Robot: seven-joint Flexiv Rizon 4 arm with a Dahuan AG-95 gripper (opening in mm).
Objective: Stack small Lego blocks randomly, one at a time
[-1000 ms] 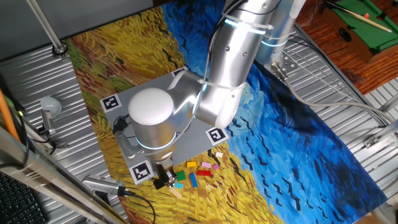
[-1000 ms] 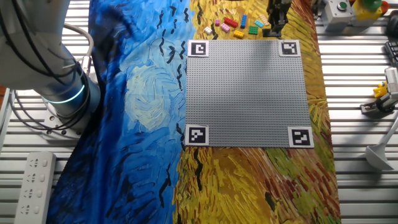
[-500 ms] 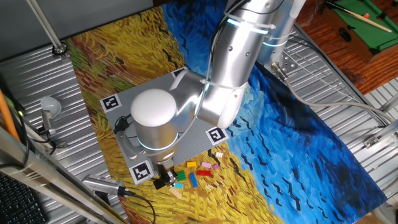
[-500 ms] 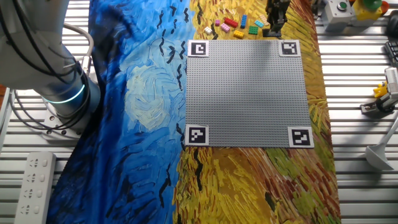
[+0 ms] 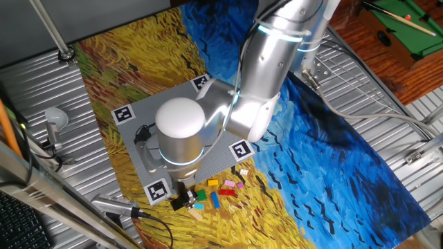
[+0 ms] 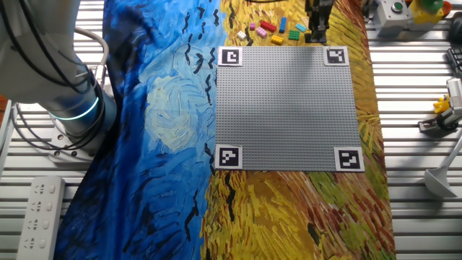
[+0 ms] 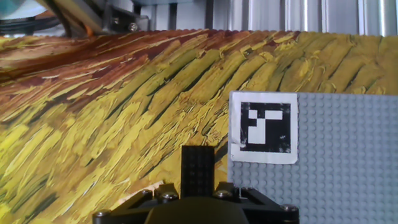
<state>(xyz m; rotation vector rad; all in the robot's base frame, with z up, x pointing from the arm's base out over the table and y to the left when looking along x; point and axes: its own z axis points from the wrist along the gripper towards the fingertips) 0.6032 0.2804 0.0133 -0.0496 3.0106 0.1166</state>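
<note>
My gripper (image 7: 198, 190) is shut on a flat black Lego block (image 7: 198, 169) that sticks out ahead of the fingers, above the yellow cloth just left of the grey baseplate's (image 7: 348, 162) corner. In one fixed view the gripper (image 5: 181, 196) hangs at the left end of the loose small blocks: yellow (image 5: 212, 182), red (image 5: 226, 191), green (image 5: 201, 196), blue (image 5: 215, 200) and tan (image 5: 196, 214). In the other fixed view the gripper (image 6: 317, 25) stands at the right end of that cluster, by the light blue block and the green one (image 6: 294, 34).
The baseplate (image 6: 289, 108) has a black-and-white marker tag at each corner; one (image 7: 264, 127) lies just right of the held block. A painted cloth covers the table. Metal rails and a stand (image 5: 55, 121) border it. The arm's base (image 6: 65, 108) stands at the left.
The arm's wrist has shifted a little toward the baseplate, and the gripper with the black block has stayed in place. The loose blocks have not moved.
</note>
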